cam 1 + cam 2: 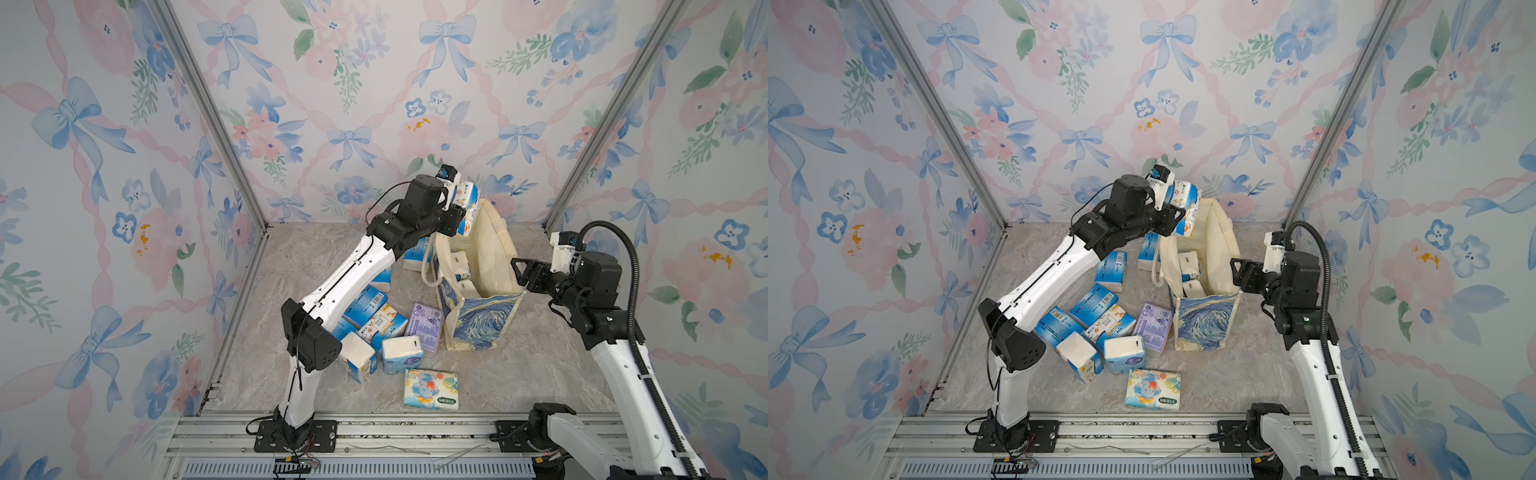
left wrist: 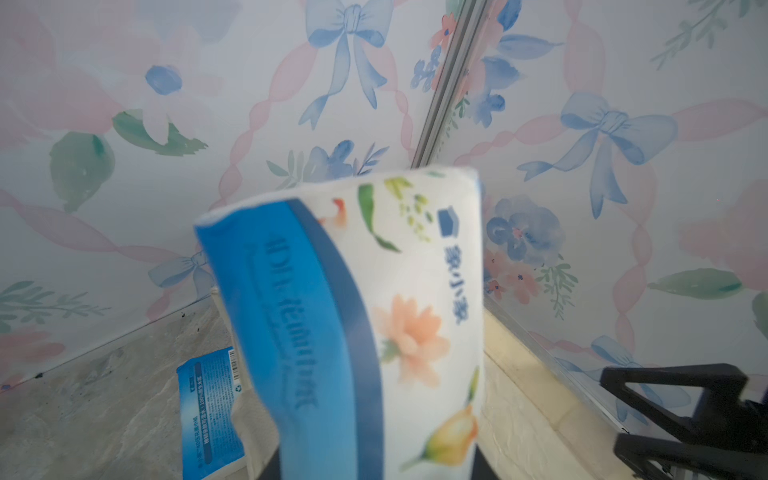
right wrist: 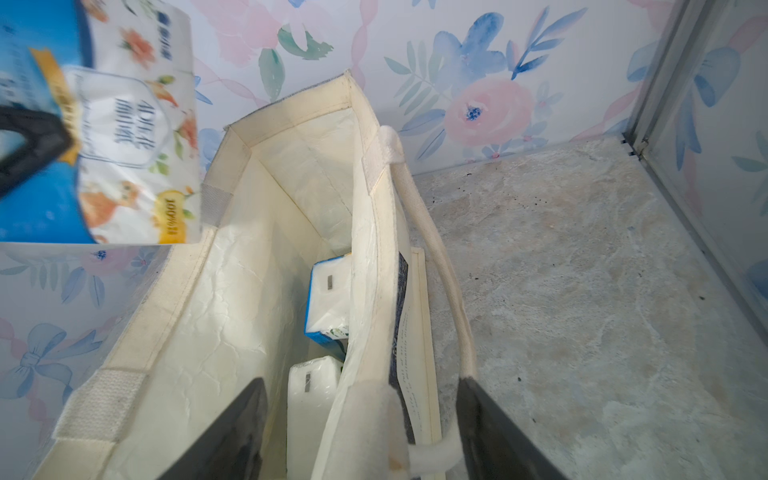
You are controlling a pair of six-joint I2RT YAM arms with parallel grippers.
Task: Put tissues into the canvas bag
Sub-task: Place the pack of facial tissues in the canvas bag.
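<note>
Cream canvas bag (image 1: 482,320) with a blue swirl print stands upright on the grey marble-pattern tabletop (image 1: 519,374), mouth open.

**Right gripper** (image 3: 365,436): the jaws stand apart and straddle the nearest side wall of the bag. One black finger is inside the mouth and the other is outside. The wall and a white rope handle (image 3: 436,270) pass between them. Contact with the wall cannot be confirmed.

**Left gripper** (image 1: 459,214): clamped on a blue-and-white floral tissue pack (image 1: 468,199), which is held raised over the bag rim opposite the right gripper. In the right wrist view the pack overlaps that rim. Whether it is fully over the opening cannot be told. In the left wrist view the pack fills the centre and hides the fingers.

**Inside the bag**: at least two white-ended packs (image 3: 328,299) stand just beyond the right gripper's inner finger, nearer the wall on the left gripper's side. The lining towards the right gripper is bare.

**Around the bag**:
- A second rope handle (image 1: 426,270) hangs outside the bag, below the left gripper.
- One blue pack (image 2: 208,407) lies on the tabletop beside that handle.
- A cluster of blue-and-white packs (image 1: 374,316) lies under the left arm's forearm and elbow.
- A lilac pack (image 1: 424,328) sits just beside the printed end of the bag.
- A flat cartoon-print pack (image 1: 432,388) lies apart from the cluster, towards the arm bases.
</note>
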